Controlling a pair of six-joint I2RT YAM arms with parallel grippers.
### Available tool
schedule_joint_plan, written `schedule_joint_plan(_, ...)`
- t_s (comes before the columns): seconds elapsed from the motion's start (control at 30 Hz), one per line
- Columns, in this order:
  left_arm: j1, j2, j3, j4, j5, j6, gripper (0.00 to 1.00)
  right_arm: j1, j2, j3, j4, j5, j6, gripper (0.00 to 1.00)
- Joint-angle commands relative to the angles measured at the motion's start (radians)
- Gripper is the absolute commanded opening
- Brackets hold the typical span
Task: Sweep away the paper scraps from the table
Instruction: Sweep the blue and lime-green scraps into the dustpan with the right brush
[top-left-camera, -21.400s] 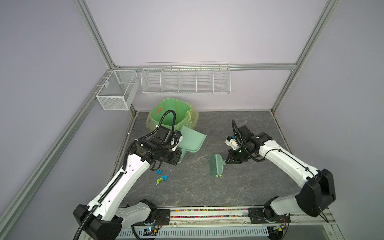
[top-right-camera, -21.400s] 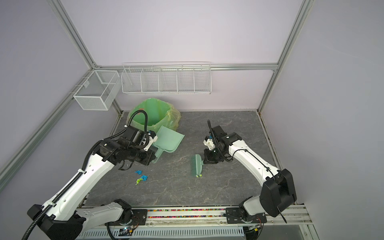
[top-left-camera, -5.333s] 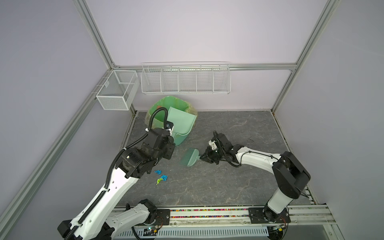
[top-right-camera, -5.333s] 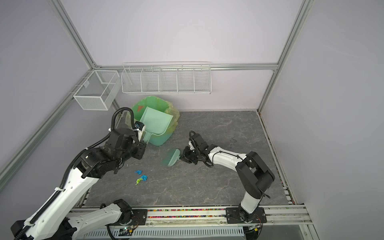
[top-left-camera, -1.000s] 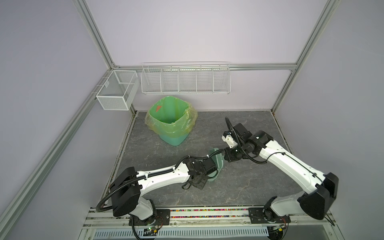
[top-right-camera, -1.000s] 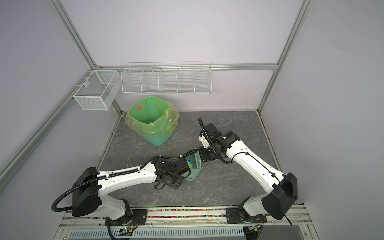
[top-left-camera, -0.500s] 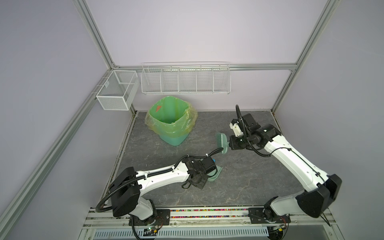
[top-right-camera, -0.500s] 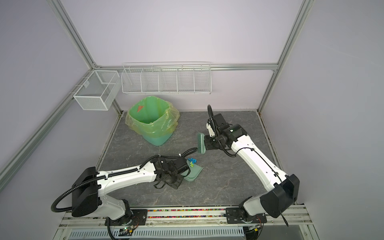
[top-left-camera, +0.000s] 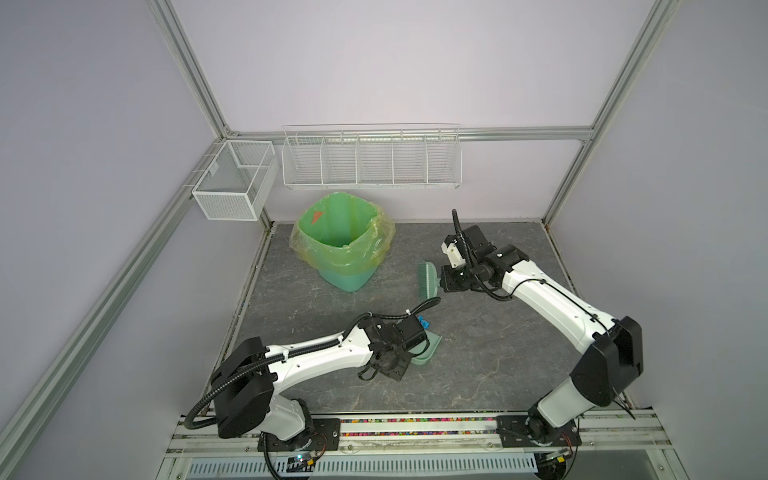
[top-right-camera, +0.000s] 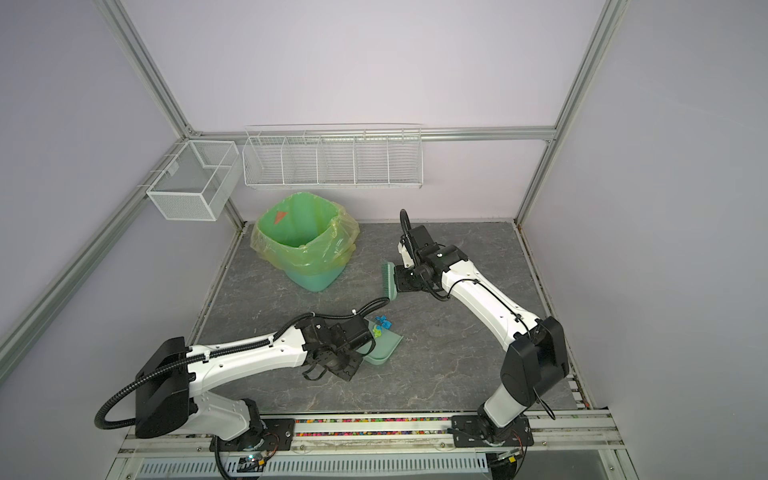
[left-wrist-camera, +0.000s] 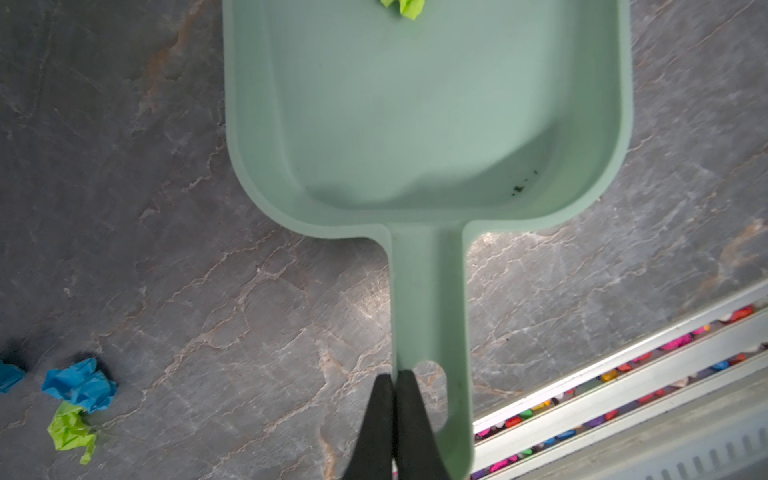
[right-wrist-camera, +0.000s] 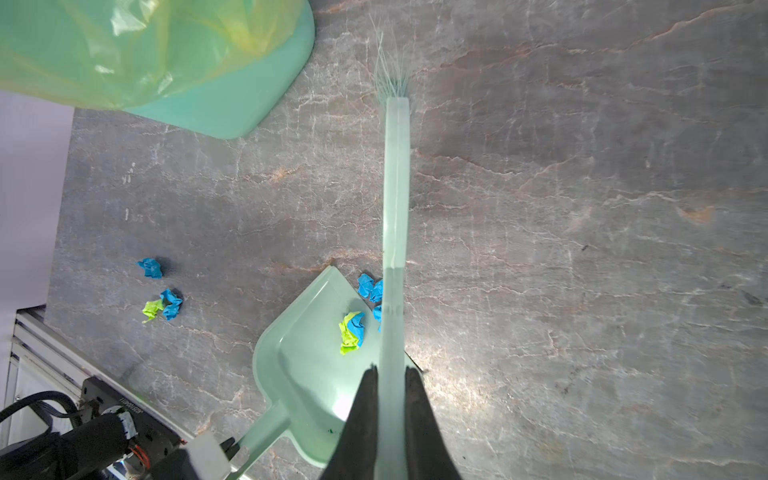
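Observation:
My left gripper (left-wrist-camera: 395, 376) is shut on the handle of the pale green dustpan (left-wrist-camera: 424, 104), which lies on the table (top-left-camera: 478, 345) near the front middle (top-right-camera: 384, 347). Blue and lime paper scraps (right-wrist-camera: 351, 328) lie inside the pan, and more blue ones (right-wrist-camera: 370, 286) sit at its lip (top-right-camera: 383, 322). Other scraps (right-wrist-camera: 166, 305) and a lone blue one (right-wrist-camera: 150, 267) lie on the table beside the pan (left-wrist-camera: 79, 390). My right gripper (right-wrist-camera: 390, 370) is shut on the brush (right-wrist-camera: 397, 187), held off the table behind the pan (top-left-camera: 427, 280), bristles towards the bin.
A green bin (top-left-camera: 345, 241) lined with a yellow-green bag stands at the back left of the table. Two white wire baskets (top-left-camera: 370, 160) hang on the back and left walls. An aluminium rail (top-left-camera: 415, 428) runs along the front edge.
My right arm has lifted the brush from the dustpan's mouth and carried it back towards the bin side. The left gripper and the dustpan have hardly moved.

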Motion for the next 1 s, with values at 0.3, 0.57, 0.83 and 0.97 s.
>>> schedule_joint_plan(0.3, 0.047, 0.02, 0.009, 0.002, -0.004, 0.031, 0.0, 0.127, -0.133, -0.181, 0.005, -0.04, 0.1, 0.07)
schedule_joint_plan(0.57, 0.057, 0.038, 0.009, 0.018, -0.007, 0.052, 0.0, 0.252, -0.272, -0.227, 0.014, -0.036, 0.217, 0.07)
schedule_joint_plan(0.83, 0.07, 0.038, -0.01, 0.032, 0.002, 0.056, 0.0, 0.227, -0.285, -0.133, -0.089, 0.148, 0.169, 0.07)
schedule_joint_plan(0.97, 0.072, 0.019, -0.018, 0.033, 0.007, 0.053, 0.0, 0.188, -0.244, -0.084, -0.018, 0.134, 0.148, 0.07)
